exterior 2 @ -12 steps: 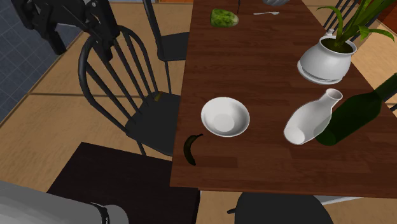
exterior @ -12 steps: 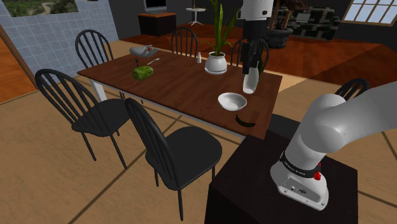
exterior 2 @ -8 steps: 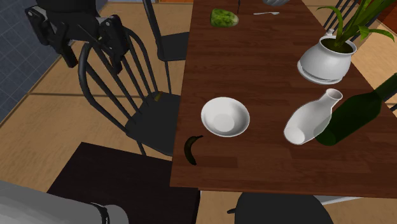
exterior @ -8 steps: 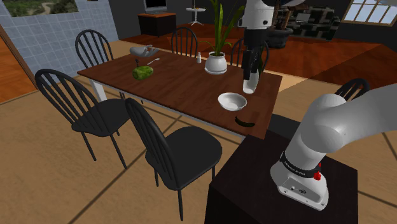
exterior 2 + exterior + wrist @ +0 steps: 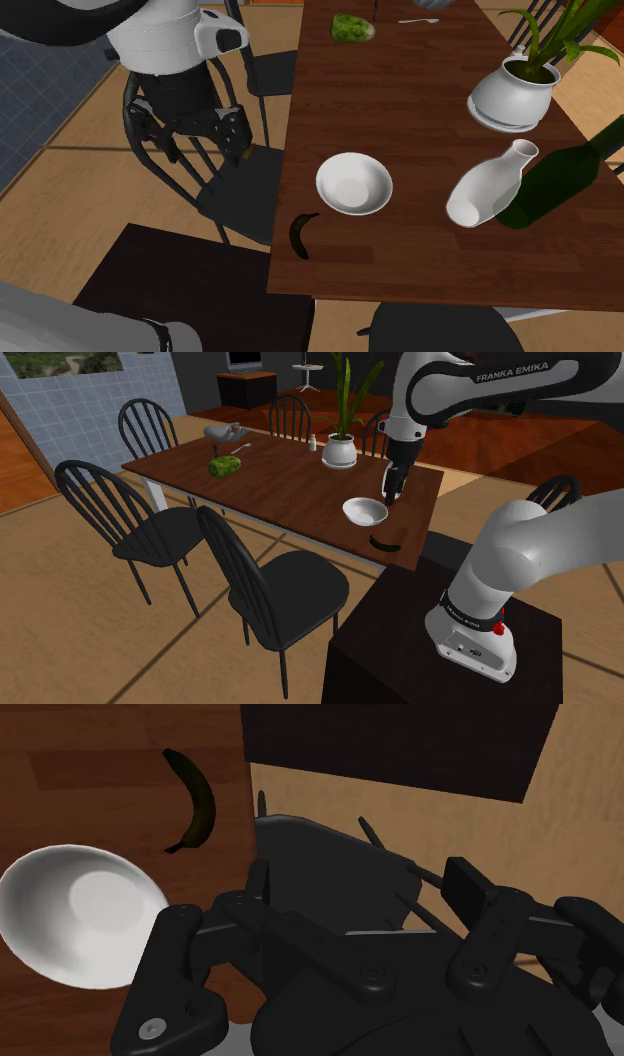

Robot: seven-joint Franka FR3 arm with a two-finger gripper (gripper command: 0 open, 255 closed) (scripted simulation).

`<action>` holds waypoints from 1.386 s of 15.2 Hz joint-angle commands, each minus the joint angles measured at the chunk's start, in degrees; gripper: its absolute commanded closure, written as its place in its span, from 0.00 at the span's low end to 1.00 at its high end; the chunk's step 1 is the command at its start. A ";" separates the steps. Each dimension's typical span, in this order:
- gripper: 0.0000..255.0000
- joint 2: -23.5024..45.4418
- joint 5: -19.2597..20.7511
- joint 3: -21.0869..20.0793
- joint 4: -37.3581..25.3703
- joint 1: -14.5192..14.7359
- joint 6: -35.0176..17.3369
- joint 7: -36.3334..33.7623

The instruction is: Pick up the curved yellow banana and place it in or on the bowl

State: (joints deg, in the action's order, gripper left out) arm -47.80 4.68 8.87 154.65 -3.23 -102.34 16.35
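The banana (image 5: 383,542) (image 5: 300,234) (image 5: 193,799) is dark, almost black, and curved. It lies on the brown table (image 5: 420,100) near the edge by the stand. Right next to it stands the white bowl (image 5: 364,510) (image 5: 354,183) (image 5: 80,914), with nothing in it. My black gripper (image 5: 198,148) (image 5: 393,480) (image 5: 320,979) hangs open high in the air and holds nothing. In the second exterior view it is over the black chair (image 5: 225,185) left of the table, apart from the banana and the bowl.
A white vase (image 5: 490,185) and a dark green bottle (image 5: 555,185) stand on the table beyond the bowl. A potted plant (image 5: 512,95) and a green lump (image 5: 352,28) stand further along. Black chairs (image 5: 270,582) line the table. The dark stand (image 5: 180,280) is below.
The arm has swung round, and in the second exterior view the gripper has come down and right from the upper left corner towards the table. Its fingers stayed open. Banana and bowl have not moved.
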 commanded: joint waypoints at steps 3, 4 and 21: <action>0.00 1.08 3.37 3.78 6.08 -1.74 -8.84 4.34; 0.00 1.86 4.21 4.80 7.40 -2.17 -11.31 5.38; 0.00 41.70 -3.04 28.75 12.28 6.09 -61.32 33.96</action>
State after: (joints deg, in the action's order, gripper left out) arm -8.33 4.77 36.23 167.47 0.97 -161.82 47.63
